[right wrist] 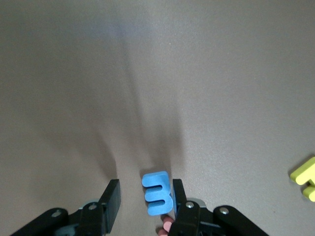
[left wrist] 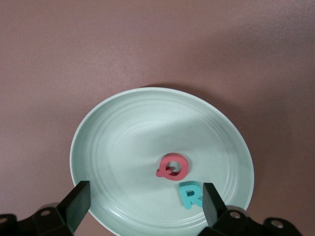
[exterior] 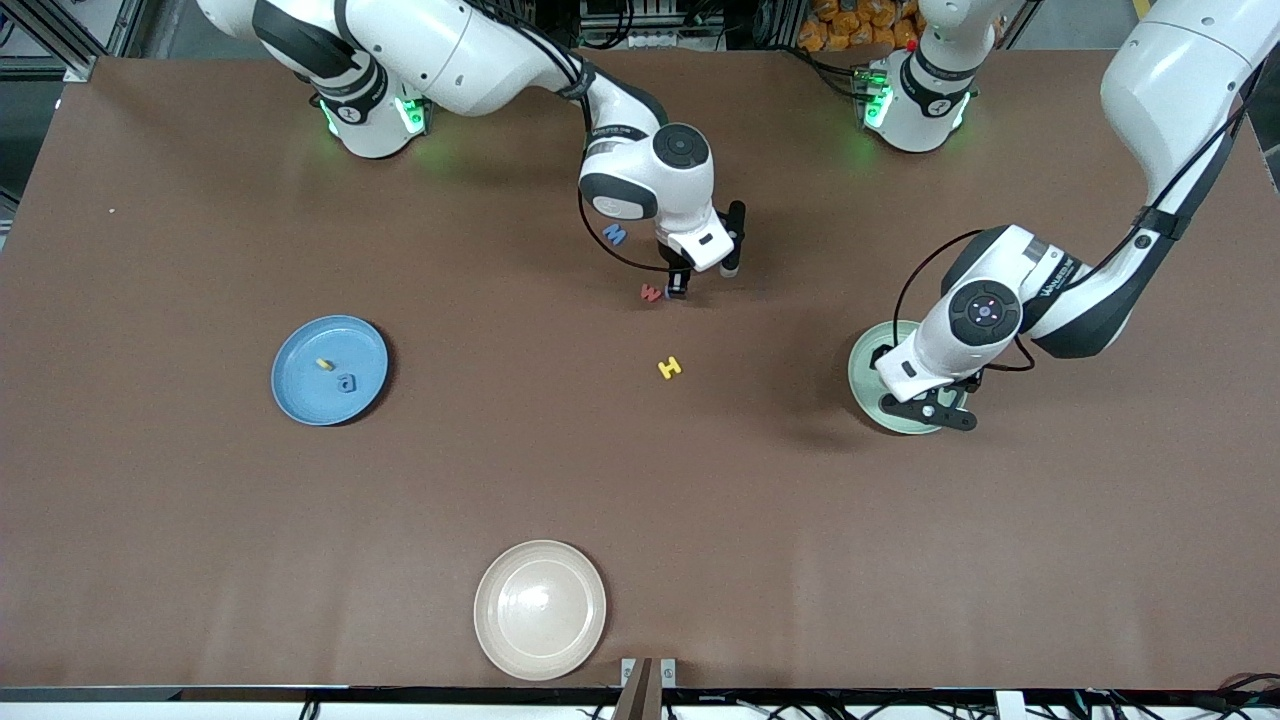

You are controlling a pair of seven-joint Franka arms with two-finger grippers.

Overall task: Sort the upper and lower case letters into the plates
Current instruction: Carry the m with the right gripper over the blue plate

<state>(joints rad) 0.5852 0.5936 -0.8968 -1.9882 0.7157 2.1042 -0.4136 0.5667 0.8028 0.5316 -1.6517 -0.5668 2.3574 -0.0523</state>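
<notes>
My right gripper [exterior: 678,288] [right wrist: 145,188] is low over the table's middle and open. A blue letter [right wrist: 158,193] stands between its fingers, leaning against one finger [right wrist: 177,196] and clear of the opposite one. Beside it lies a red letter [exterior: 651,292] [right wrist: 166,226]. Another blue letter [exterior: 614,234] lies nearer the robots' bases, and a yellow H [exterior: 669,367] [right wrist: 306,178] lies nearer the front camera. My left gripper [exterior: 930,408] [left wrist: 145,206] hangs open over the mint green plate [exterior: 862,372] [left wrist: 123,142], which holds a red Q [left wrist: 173,166] and a teal R [left wrist: 190,194]. The blue plate [exterior: 300,395] holds a yellow letter [exterior: 324,363] and a blue a [exterior: 346,382].
A cream-white plate [exterior: 540,610] sits near the table's front edge, close to the front camera. Brown tabletop lies between the plates. The right arm's wrist stands above the blue and red letters.
</notes>
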